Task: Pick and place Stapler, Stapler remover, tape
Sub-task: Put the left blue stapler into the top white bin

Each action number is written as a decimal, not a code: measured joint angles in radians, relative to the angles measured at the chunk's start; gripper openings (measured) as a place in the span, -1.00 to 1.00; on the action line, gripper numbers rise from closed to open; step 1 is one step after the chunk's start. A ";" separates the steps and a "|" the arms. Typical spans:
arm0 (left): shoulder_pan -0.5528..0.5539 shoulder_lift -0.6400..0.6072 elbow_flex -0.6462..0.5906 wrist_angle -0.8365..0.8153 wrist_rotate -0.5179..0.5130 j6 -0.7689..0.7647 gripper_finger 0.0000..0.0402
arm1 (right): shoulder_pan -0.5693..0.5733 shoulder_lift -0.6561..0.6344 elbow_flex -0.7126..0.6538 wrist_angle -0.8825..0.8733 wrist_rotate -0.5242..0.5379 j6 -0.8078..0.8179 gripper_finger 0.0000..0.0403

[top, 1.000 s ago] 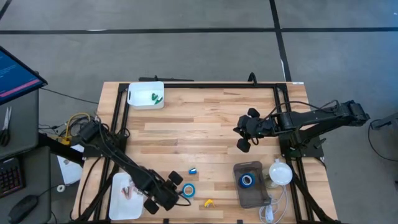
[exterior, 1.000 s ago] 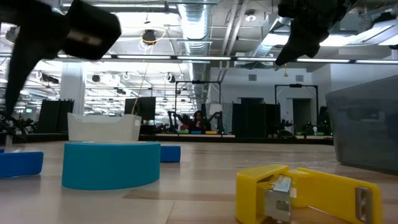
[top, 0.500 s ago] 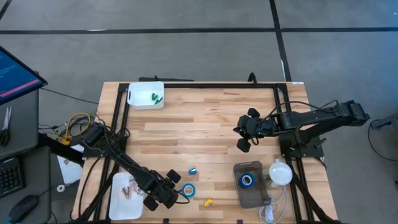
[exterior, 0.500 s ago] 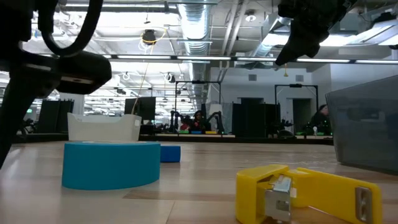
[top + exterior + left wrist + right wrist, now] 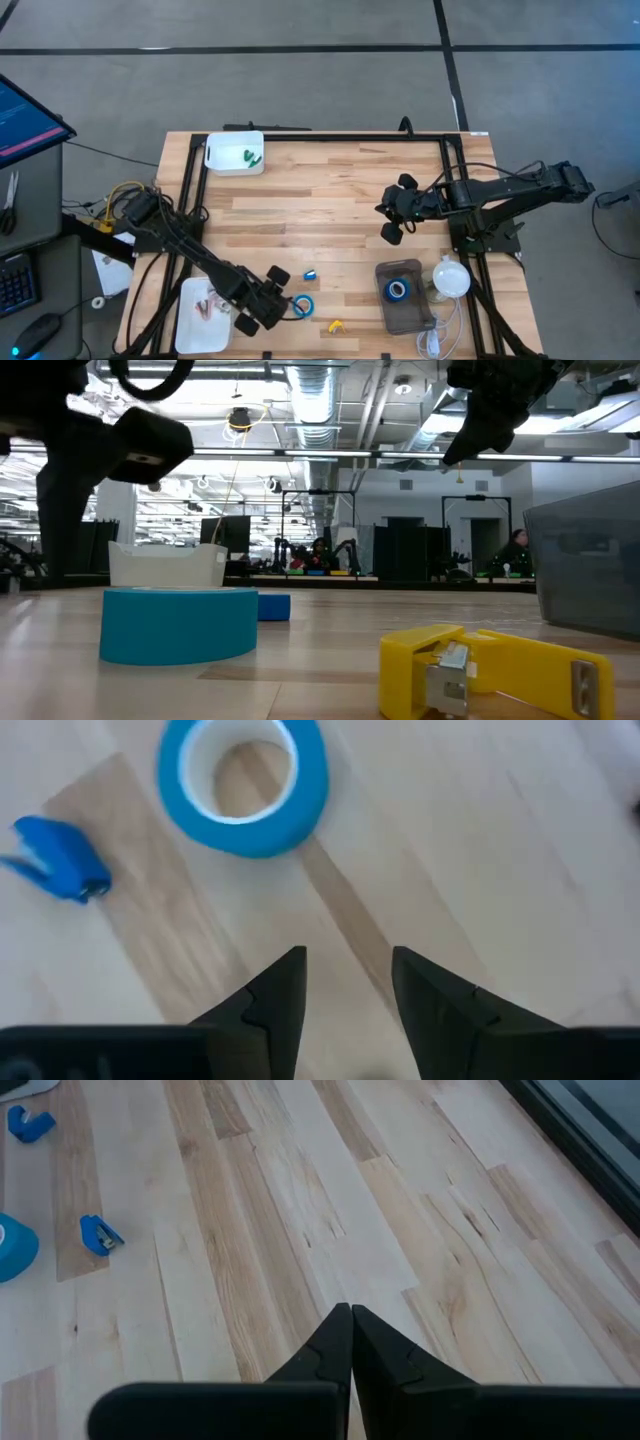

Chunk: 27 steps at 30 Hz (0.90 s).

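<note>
A blue tape roll [image 5: 302, 306] lies flat on the wooden table near its front edge; it also shows in the left wrist view [image 5: 243, 780] and the low view [image 5: 178, 623]. My left gripper [image 5: 283, 292] stands open just left of it, its fingertips [image 5: 290, 975] short of the roll and touching nothing. A small blue hinged tool [image 5: 310, 274] lies just beyond the roll, and a small yellow one [image 5: 335, 326] lies to its right; which is the stapler and which the stapler remover I cannot tell. A second tape roll [image 5: 398, 290] lies in a dark bin [image 5: 420, 310]. My right gripper [image 5: 390, 222] hangs shut above mid-table.
A white bin [image 5: 222, 160] with green pieces stands at the far left corner. A white tray [image 5: 190, 330] lies at the near left, beside my left arm. A white round object [image 5: 452, 277] and cables sit right of the dark bin. Bare wood spans the table's middle.
My left gripper has rolled a little at the wrist and shifted slightly beside the tape roll, staying open. The roll, the blue tool beyond it and the yellow one lie where they were, but another blue thing left of the roll has gone from the low view.
</note>
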 joint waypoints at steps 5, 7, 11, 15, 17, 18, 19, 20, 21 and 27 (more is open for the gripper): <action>0.014 -0.035 0.000 -0.035 0.002 -0.090 -0.30 | 0.000 0.000 0.000 0.000 0.000 0.000 -1.00; 0.015 -0.041 0.000 -0.059 0.002 -0.126 -0.30 | 0.000 0.000 0.000 0.000 0.000 0.000 -1.00; 0.015 -0.042 -0.011 -0.095 0.019 -0.226 -0.30 | 0.000 0.000 0.000 0.000 0.000 0.000 -1.00; 0.015 -0.042 -0.041 -0.146 0.041 -0.290 -0.30 | 0.000 0.000 0.000 0.000 0.000 0.000 -1.00; 0.015 -0.042 -0.049 -0.190 0.047 -0.292 -0.30 | 0.000 0.000 0.000 0.000 0.000 0.000 -1.00; 0.015 -0.042 -0.050 -0.219 0.047 -0.292 -0.30 | 0.000 0.000 0.000 0.000 0.000 0.000 -1.00; 0.015 -0.042 -0.051 -0.245 0.048 -0.292 -0.30 | 0.000 0.000 0.000 0.000 0.000 0.000 -1.00; 0.015 -0.042 -0.051 -0.264 0.048 -0.292 -0.30 | 0.000 0.000 0.000 0.000 0.000 0.000 -1.00; 0.015 -0.042 -0.051 -0.281 0.048 -0.292 -0.30 | 0.000 0.000 0.000 0.000 0.000 0.000 -1.00; 0.015 -0.042 -0.051 -0.309 0.050 -0.286 -0.30 | 0.000 0.000 0.000 0.000 0.000 0.000 -1.00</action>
